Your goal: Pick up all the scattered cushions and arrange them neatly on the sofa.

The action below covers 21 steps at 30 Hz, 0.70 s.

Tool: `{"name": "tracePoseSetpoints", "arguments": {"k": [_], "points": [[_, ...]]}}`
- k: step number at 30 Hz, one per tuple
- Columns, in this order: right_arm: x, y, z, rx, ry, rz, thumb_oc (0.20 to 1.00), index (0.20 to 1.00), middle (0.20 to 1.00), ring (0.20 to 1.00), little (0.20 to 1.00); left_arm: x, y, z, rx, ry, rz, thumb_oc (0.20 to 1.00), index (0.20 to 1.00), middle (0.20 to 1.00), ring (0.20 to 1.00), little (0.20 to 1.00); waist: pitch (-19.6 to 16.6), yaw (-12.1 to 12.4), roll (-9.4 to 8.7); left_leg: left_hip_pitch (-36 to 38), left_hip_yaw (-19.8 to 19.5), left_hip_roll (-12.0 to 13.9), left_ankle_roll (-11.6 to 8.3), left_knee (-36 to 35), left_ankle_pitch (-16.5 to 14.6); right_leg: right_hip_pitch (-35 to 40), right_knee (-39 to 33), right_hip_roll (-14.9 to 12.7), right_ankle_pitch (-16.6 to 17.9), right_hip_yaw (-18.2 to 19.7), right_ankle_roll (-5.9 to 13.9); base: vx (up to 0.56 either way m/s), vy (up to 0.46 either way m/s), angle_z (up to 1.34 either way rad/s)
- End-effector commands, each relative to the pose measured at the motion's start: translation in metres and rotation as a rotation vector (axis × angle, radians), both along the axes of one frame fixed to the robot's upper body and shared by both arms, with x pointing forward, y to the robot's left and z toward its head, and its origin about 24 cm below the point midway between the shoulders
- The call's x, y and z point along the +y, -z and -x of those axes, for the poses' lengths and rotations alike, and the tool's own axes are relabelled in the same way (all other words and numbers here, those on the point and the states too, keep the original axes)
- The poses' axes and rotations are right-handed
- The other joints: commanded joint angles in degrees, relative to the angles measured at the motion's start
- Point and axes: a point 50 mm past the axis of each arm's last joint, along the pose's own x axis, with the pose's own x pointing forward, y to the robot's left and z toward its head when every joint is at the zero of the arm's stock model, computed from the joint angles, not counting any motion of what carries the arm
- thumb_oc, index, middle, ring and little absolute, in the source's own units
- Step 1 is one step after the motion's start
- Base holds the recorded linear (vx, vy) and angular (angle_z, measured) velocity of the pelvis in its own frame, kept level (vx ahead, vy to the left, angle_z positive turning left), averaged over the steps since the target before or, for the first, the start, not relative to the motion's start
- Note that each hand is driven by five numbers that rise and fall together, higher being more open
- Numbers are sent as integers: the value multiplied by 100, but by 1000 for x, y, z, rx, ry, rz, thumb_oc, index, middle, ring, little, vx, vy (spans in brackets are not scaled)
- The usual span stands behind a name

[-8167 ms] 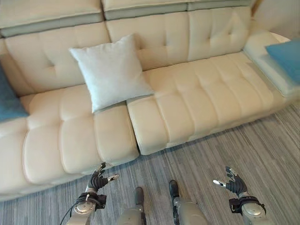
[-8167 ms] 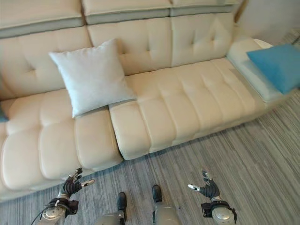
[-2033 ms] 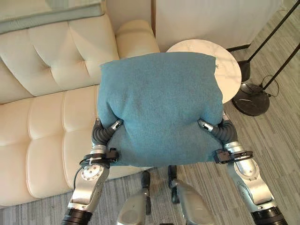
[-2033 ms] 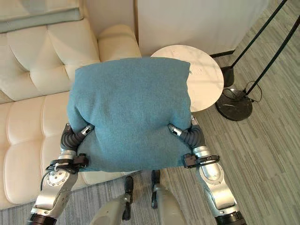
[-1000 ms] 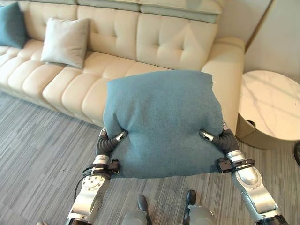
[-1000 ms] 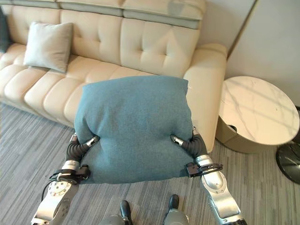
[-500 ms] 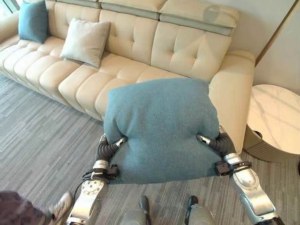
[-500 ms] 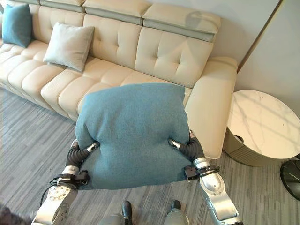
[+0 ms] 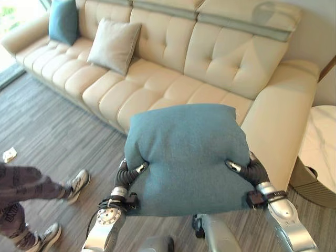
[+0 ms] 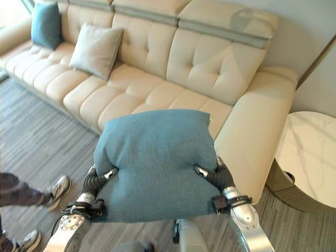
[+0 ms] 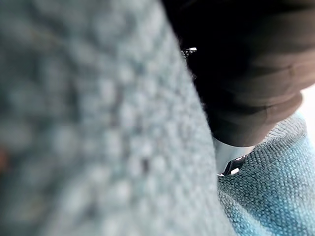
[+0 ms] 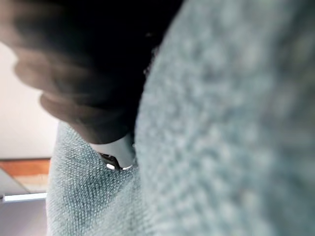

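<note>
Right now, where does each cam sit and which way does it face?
Left eye view: on the head, facing down at the teal cushion, held by left hand and right hand, with the sofa beyond.
Right eye view: same scene, slightly offset; a person's shoe at the side.
Left wrist view: pressed against the cushion; dark cover shows.
Right wrist view: likewise.
Shared: the cushion.

Left hand (image 9: 131, 170) and right hand (image 9: 242, 169) raised, thumbs pinching inward, arms bent.

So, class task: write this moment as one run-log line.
phase: carrying | held: teal cushion between left robot hand and right robot hand | sofa: grey cushion, small teal cushion | person on robot's left
</note>
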Motion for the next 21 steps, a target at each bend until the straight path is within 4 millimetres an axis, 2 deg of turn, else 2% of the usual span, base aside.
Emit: {"name": "tracePoseSetpoints", "arguments": {"k": [1,2,3,4,5,6,8,9,10,11,12,14,16,18,19,21], "points": [[29,-53,-13,-291,-161,-83,200,200,200,200,200,-21,-51,-13,-284,147,-2,200,200,200,200,200,-286,-32,-53,633,653,51,-276,428,1272,234,-683,-19,418,290,93,338,-113,18],[26,-53,-14,-289,-145,-80,200,200,200,200,200,-20,-51,-13,-284,136,1,200,200,200,200,200,-305,-27,-71,511,860,171,-251,682,1369,371,-703,-1,279,326,24,311,-121,-1],[25,-54,-16,-289,-141,-66,200,200,200,200,200,-21,-50,-14,-279,137,9,200,200,200,200,200,-279,14,-70,314,1094,341,-193,922,1264,511,-706,35,165,395,-18,335,-92,-30],[23,-55,-17,-292,-132,-49,200,200,200,200,200,-22,-50,-15,-276,141,11,200,200,200,200,200,-284,45,-151,103,1344,466,-55,927,1126,632,-749,-37,122,457,-19,348,-36,-32],[22,-56,-18,-299,-128,-41,200,200,200,200,200,-22,-49,-15,-270,140,10,200,200,200,200,200,-273,80,-186,-26,1459,573,69,750,910,756,-762,-66,44,513,-4,331,28,-39],[23,-58,-19,-307,-126,-36,200,200,200,200,200,-21,-49,-15,-265,141,1,200,200,200,200,200,-269,138,-243,-135,1489,557,177,413,751,837,-780,-115,9,608,27,311,60,-39],[22,-58,-19,-307,-119,-36,200,200,200,200,200,-20,-48,-14,-259,141,-10,200,200,200,200,200,-221,226,-338,-558,1382,587,195,-260,670,1012,-766,-199,-99,778,73,293,78,-49],[22,-57,-18,-303,-114,-34,200,200,200,200,200,-21,-48,-14,-260,147,-10,200,200,200,200,200,-197,253,-326,-555,1321,605,179,-542,673,1088,-753,-179,-150,817,79,287,81,-58],[21,-55,-17,-297,-107,-28,200,200,200,200,200,-20,-48,-14,-258,141,-23,200,200,200,200,200,-156,290,-337,-732,1191,613,102,-899,934,1192,-785,-156,-217,911,83,163,50,-52],[21,-55,-17,-298,-107,-28,200,200,200,200,200,-20,-48,-14,-259,141,-23,200,200,200,200,200,-167,287,-347,-733,1192,600,103,-941,975,1178,-794,-165,-201,909,81,299,89,-54],[18,-52,-16,-285,-90,-20,200,200,200,200,200,-19,-47,-14,-254,142,-35,200,200,200,200,200,-116,360,-336,-978,890,614,-5,-1362,1372,1389,-800,-126,-296,1055,69,295,99,-34],[16,-48,-15,-268,-70,-14,200,200,200,200,200,-18,-48,-13,-259,131,-39,200,200,200,200,200,-82,428,-326,-1318,492,613,-91,-1691,1747,1571,-814,-92,-405,1302,71,368,161,-27],[14,-44,-14,-251,-57,-7,200,200,200,200,200,-18,-48,-14,-261,126,-40,200,200,200,200,200,-96,461,-285,-1484,147,619,-192,-1987,1928,1718,-747,-62,-548,1571,91,369,215,-37],[11,-42,-14,-240,-46,8,200,200,200,200,200,-17,-50,-14,-267,121,-44,200,200,200,200,200,-135,493,-266,-1651,-15,626,-265,-2007,2028,1896,-646,-104,-691,1856,132,419,282,-69],[12,-41,-14,-238,-52,6,200,200,200,200,200,-17,-50,-14,-265,127,-41,200,200,200,200,200,-177,498,-215,-1541,-89,648,-243,-2065,2055,1918,-573,-88,-747,1958,136,562,420,-118],[10,-38,-12,-223,-43,30,200,200,200,200,200,-18,-47,-15,-253,145,-53,200,200,200,200,200,-281,502,-237,-1505,60,605,-147,-1731,1943,2081,-399,-338,-824,2130,262,536,432,-88]]}}
